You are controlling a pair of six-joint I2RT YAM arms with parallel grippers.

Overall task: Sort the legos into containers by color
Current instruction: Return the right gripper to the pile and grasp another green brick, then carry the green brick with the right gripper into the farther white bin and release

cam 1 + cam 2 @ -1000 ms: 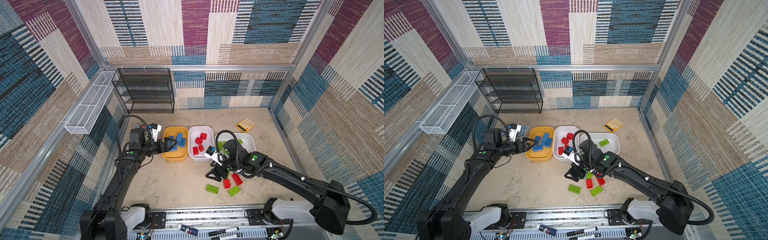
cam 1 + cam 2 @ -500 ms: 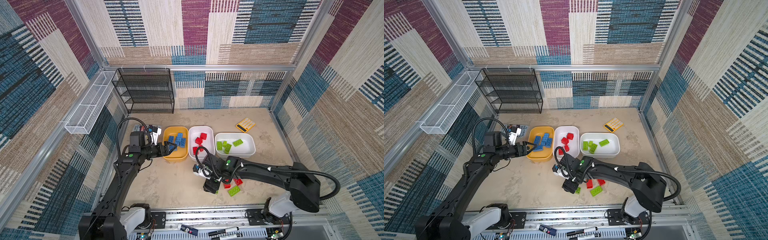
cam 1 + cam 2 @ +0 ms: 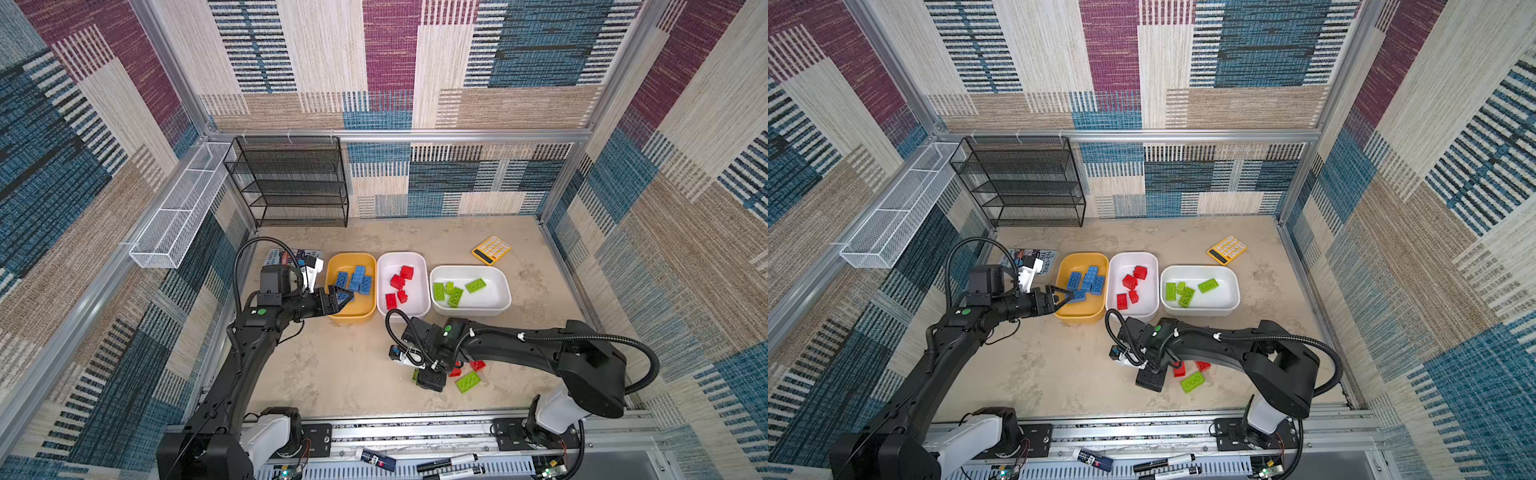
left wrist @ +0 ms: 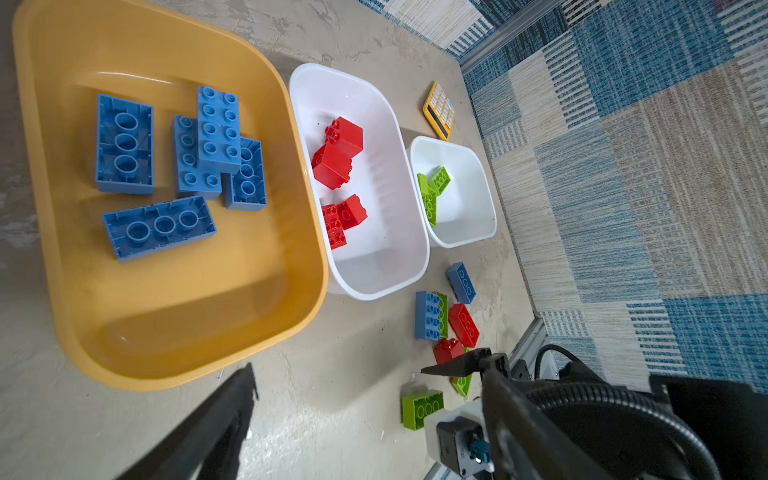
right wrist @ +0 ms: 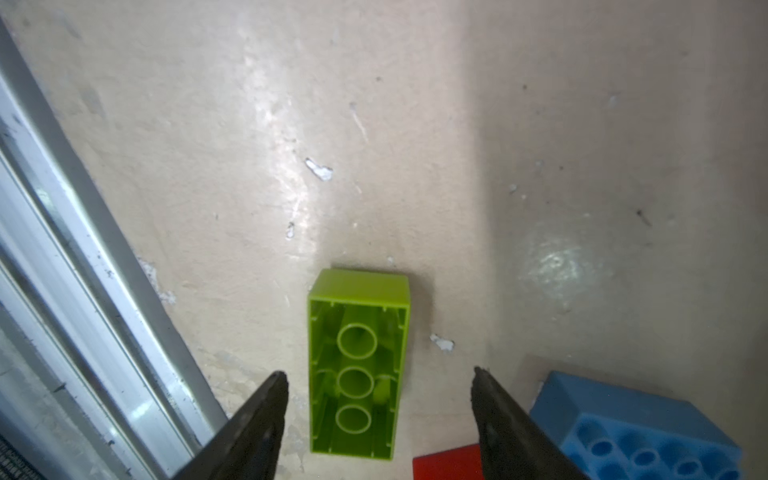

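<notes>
The left claw (image 3: 344, 302) hangs with its jaws apart and nothing between them. The yellow tub (image 3: 353, 319) sits just under and ahead of its tips, and the 5 blue bricks (image 4: 218, 129) in it all lie loose, 1 of them partly on top of others. To this claw's right, the middle white tub (image 3: 422, 307) holds 4 red bricks (image 3: 397, 281). Nearer the robot than that tub, the right claw (image 5: 378, 376) is down close to the tabletop (image 3: 332, 365) with its jaws apart, 1 on each side of an upturned green brick (image 5: 357, 365). The right wrist view shows bare tabletop between the brick and each jaw, so it is straddled but not gripped. Just to the right of this claw lie 2 loose red bricks (image 3: 477, 365) and a loose green brick (image 3: 468, 381). The left wrist view adds 2 loose blue bricks (image 4: 461, 282) near it, with 1 more green piece pressed against 1 of them. Beyond the right claw and to its right, the right white tub (image 3: 469, 311) holds 4 green bricks (image 3: 455, 297). By my count 13 pieces are sorted, none in a wrong tub, and about 7 lie outside, so the job looks roughly 2/3 done. The likely next step is to close on the straddled brick and carry it to the right white tub.
</notes>
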